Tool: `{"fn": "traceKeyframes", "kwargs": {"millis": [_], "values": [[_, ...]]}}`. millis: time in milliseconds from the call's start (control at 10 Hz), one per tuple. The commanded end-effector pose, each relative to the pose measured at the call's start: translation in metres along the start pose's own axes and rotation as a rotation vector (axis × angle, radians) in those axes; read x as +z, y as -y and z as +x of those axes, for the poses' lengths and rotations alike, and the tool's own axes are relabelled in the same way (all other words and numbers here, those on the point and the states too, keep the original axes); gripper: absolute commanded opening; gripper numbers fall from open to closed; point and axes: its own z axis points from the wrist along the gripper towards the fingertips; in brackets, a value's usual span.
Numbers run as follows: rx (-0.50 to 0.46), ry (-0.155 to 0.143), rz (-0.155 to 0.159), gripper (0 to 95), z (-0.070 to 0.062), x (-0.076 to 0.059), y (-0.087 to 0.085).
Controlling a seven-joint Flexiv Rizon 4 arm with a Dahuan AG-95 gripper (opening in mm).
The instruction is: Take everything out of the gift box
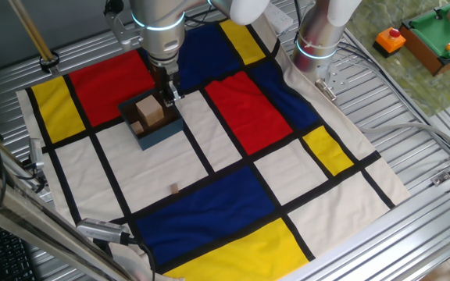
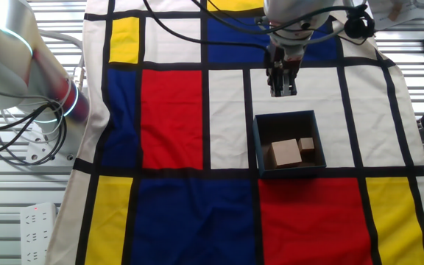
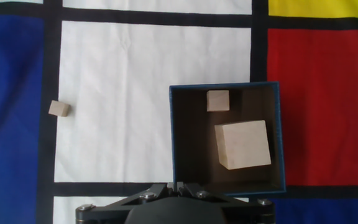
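Observation:
The gift box [image 1: 159, 135] [image 2: 293, 174] [image 3: 174, 138] sits on a white panel of the patterned cloth, blue-grey outside and dark inside. A pale beige cube [image 1: 151, 111] [image 2: 286, 152] [image 3: 243, 144] and a smaller tan block [image 1: 137, 126] [image 2: 307, 144] [image 3: 218, 100] lie in it. Another small tan block [image 1: 174, 188] [image 3: 58, 109] rests on the white cloth outside the box. My gripper [image 1: 167, 90] [image 2: 283, 87] [image 3: 176, 185] hangs above the cloth just beside one box wall, fingers together and holding nothing.
The cloth [image 1: 233, 109] of red, blue, yellow and white panels covers a slatted metal table. A green-topped toy table [image 1: 440, 35] and an orange item [image 1: 391, 39] stand at the far right. The arm's base [image 1: 319, 39] [image 2: 20, 66] is at the cloth's edge.

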Motion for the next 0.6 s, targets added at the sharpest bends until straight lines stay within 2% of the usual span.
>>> {"fn": "traceKeyframes", "kwargs": {"millis": [100, 600], "values": [[-0.008, -0.002, -0.001, 0.0, 0.0010, -0.0008, 0.0000], [-0.010, -0.003, 0.000, 0.0, 0.0012, -0.0012, -0.0002]]}}
